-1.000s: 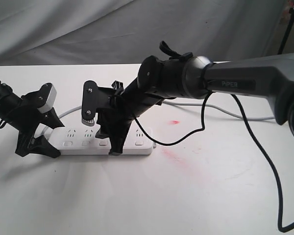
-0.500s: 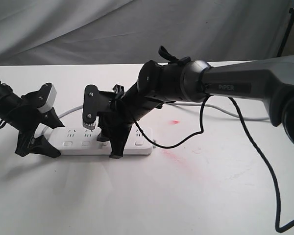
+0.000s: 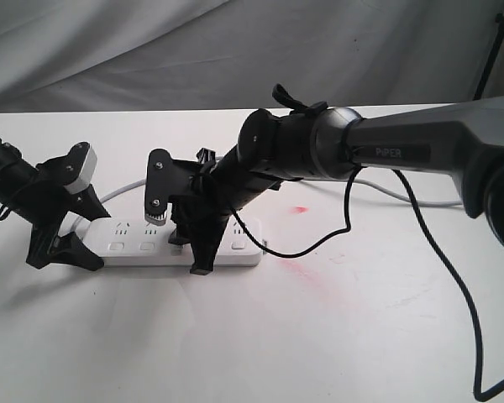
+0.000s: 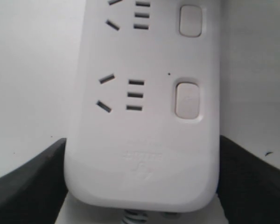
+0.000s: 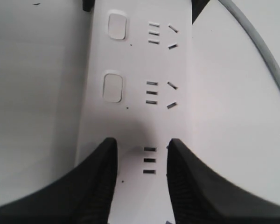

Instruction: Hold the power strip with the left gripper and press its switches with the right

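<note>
The white power strip (image 3: 126, 238) lies flat on the table, its cord end to the left. My left gripper (image 3: 77, 237) is shut on that end; in the left wrist view its black fingers (image 4: 42, 172) press both long sides of the power strip (image 4: 144, 154). Two switches (image 4: 187, 99) show beyond it. My right gripper (image 3: 190, 253) points down onto the strip's middle. In the right wrist view the right gripper (image 5: 142, 142) is open and holds nothing, with the strip's face between its tips. One finger (image 5: 100, 172) covers the spot in line with the two visible switches (image 5: 113, 87).
The strip's light grey cord (image 3: 122, 191) loops behind it and runs off to the right (image 3: 395, 191). A black cable (image 3: 319, 239) hangs from the right arm onto the table. Red smears (image 3: 298, 208) mark the white table (image 3: 260, 336). Grey cloth hangs behind.
My right gripper has shifted slightly down and toward the strip's front edge, its front fingertip now lower. The left gripper and the strip have not moved.
</note>
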Controlling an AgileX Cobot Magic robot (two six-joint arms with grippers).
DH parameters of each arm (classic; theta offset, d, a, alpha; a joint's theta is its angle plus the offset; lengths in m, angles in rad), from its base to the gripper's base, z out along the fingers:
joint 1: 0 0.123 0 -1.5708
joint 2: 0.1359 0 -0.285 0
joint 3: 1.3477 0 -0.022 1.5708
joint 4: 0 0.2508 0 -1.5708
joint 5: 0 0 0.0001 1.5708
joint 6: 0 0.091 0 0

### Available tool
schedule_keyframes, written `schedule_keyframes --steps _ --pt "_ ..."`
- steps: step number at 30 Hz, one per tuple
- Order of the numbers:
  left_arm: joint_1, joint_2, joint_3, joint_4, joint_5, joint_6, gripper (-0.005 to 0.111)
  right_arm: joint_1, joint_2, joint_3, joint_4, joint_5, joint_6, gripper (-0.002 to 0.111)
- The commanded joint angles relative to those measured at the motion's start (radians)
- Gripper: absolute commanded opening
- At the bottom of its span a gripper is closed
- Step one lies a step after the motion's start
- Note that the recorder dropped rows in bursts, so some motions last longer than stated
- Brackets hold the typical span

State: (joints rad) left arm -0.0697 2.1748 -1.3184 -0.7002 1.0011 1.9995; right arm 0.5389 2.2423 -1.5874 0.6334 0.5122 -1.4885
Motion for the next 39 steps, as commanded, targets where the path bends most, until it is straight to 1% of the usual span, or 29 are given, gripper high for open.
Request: schedule_keyframes --steps 1,12,22,28,31,35,39 --pt "-0.002 0.000 -0.002 0.001 -0.007 -0.008 0.065 -0.005 -0.002 0.009 0.008 0.002 0.002 0.035" --pt "-0.002 0.000 -0.002 0.001 -0.007 -0.008 0.065 -0.003 0.053 0.027 0.031 0.030 -0.014 0.035" --pt "-0.002 0.000 -0.002 0.001 -0.007 -0.008 0.065 -0.003 0.053 0.090 0.038 -0.028 -0.048 0.035" --pt "-0.002 0.000 -0.002 0.001 -0.007 -0.008 0.065 -0.003 -0.076 0.085 0.057 -0.047 -0.043 0.035" --pt "-0.002 0.000 -0.002 0.001 -0.007 -0.008 0.065 -0.016 -0.135 0.090 0.057 -0.009 -0.043 0.035" --pt "-0.002 0.000 -0.002 0.001 -0.007 -0.008 0.065 -0.054 -0.191 0.173 0.059 -0.039 -0.043 0.035" --pt "-0.002 0.000 -0.002 0.001 -0.007 -0.008 0.065 -0.061 -0.187 0.195 0.066 -0.058 -0.045 0.035"
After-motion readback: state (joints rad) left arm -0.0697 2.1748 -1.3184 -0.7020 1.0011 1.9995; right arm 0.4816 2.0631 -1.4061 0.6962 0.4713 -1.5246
